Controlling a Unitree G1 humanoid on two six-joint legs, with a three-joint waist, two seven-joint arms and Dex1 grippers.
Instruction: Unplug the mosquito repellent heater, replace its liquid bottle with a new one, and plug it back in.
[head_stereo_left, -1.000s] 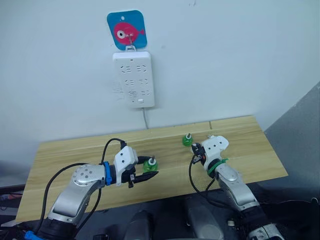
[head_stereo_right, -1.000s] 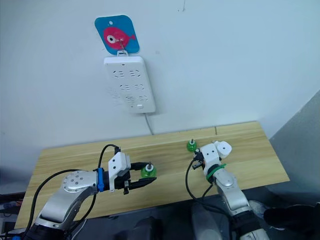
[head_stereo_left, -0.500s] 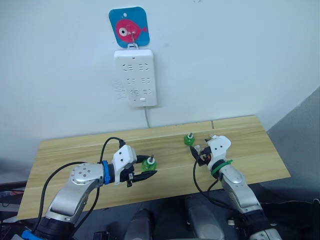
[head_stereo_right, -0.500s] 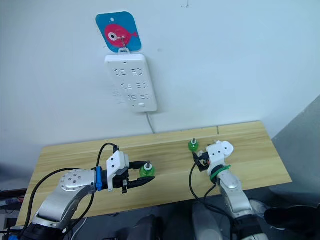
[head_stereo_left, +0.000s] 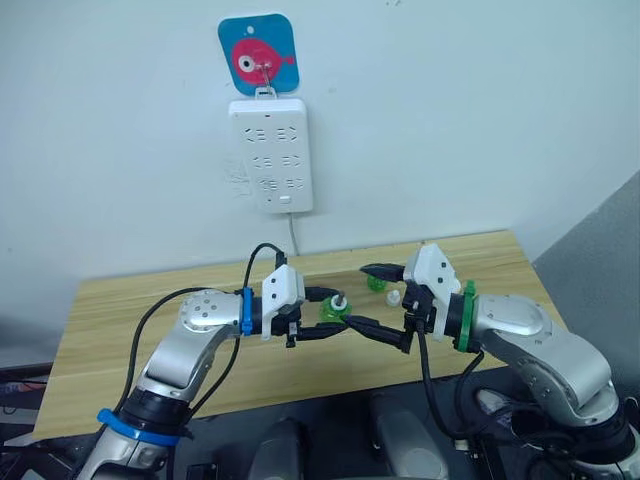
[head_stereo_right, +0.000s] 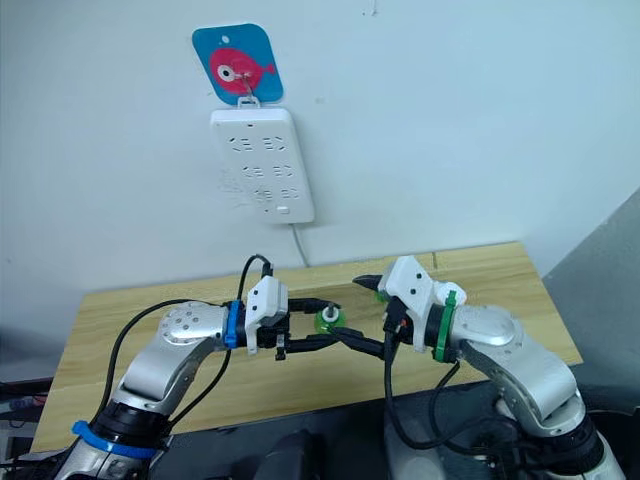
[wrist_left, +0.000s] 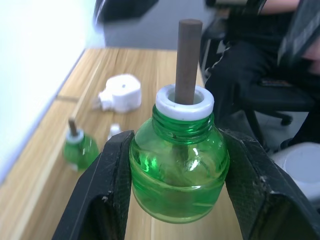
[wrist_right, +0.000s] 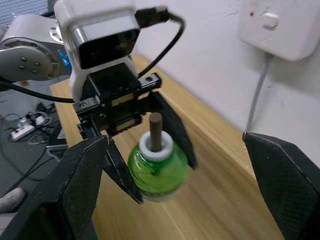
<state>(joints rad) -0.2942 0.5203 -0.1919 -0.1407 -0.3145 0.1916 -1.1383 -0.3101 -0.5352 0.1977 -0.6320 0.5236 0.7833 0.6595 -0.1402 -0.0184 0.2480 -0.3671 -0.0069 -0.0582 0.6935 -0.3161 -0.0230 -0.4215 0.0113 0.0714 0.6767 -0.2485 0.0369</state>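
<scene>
Our left pincer (head_stereo_left: 335, 316) clamps the light, slippery green bottle (wrist_left: 178, 170) by its belly; our right pincer (head_stereo_left: 385, 306) gapes wide, empty

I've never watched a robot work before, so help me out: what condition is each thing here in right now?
Left gripper: shut on the green bottle.
Green bottle: held upright, no cap, wick sticking up.
Right gripper: open, fingers spread either side of the held bottle.
Second green bottle: standing on the table.
Mosquito repellent heater: unplugged, lying on the table.
Power strip: hanging on the wall, sockets unused.
</scene>
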